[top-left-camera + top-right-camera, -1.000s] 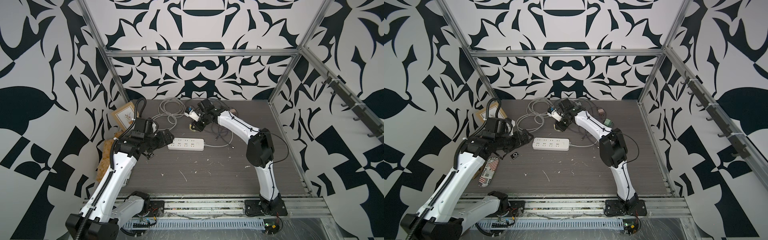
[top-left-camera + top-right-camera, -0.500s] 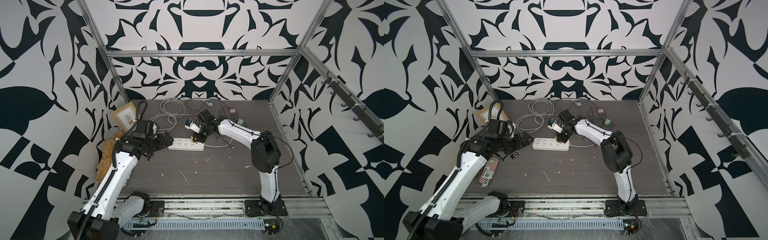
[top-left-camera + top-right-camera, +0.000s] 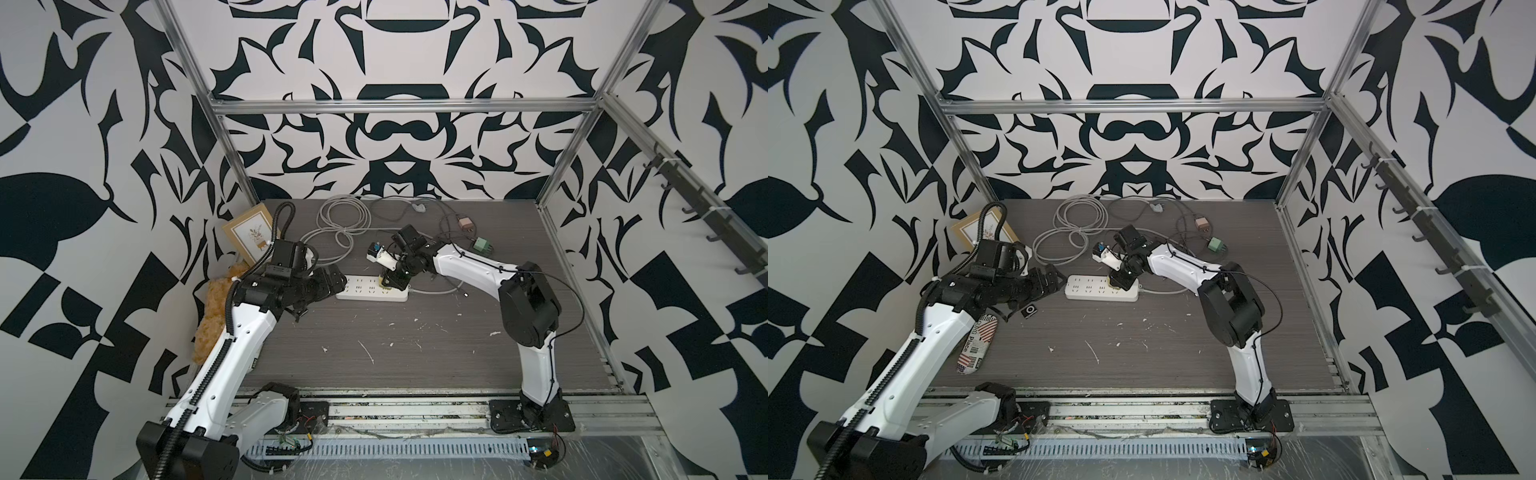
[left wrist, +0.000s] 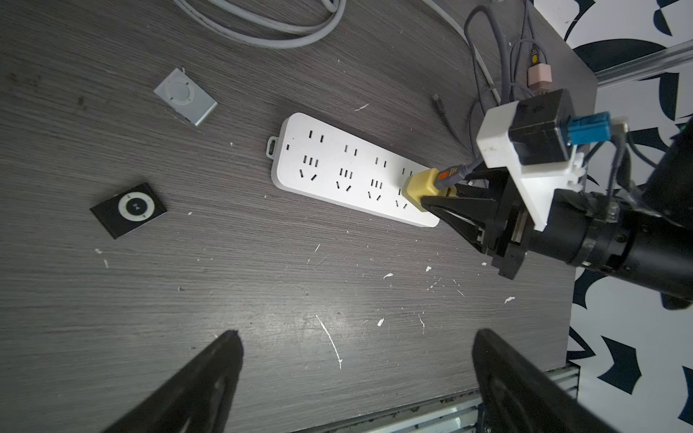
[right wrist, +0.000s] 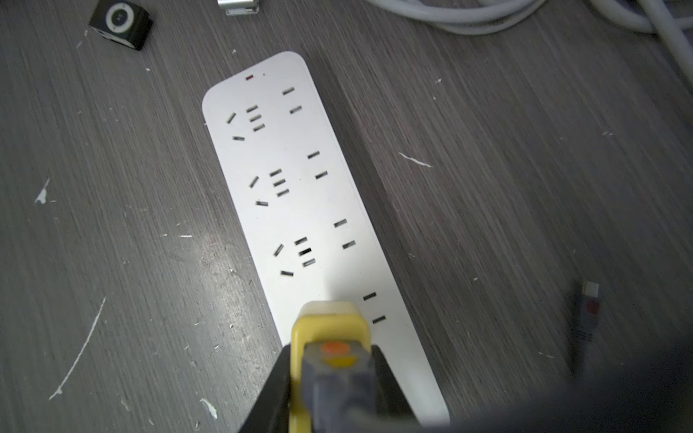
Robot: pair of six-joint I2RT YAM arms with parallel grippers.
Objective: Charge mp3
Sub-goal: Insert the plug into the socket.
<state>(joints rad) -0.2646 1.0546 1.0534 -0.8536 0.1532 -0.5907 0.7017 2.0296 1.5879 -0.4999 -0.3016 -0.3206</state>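
right end effector [image 4: 438,197] grips yellow charger [image 3: 385,283] on power strip [image 3: 362,289], frame centre | left end effector [image 4: 358,333] wide open

Left pincer [image 4: 358,333] gapes wide; right pincer [image 5: 332,356], arm outstretched, clamps a yellow charger [image 4: 418,185].

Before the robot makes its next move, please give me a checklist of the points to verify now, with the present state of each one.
1. Right gripper shut on the yellow charger: ok.
2. Charger fully seated in the end socket of the power strip: cannot tell, prongs hidden.
3. Grey cable plugged into the charger: ok.
4. Left gripper open and empty: ok.
5. Loose cable plug joined to a player: not ok, it lies alone.
6. Black player and silver player uncovered, in view: ok.
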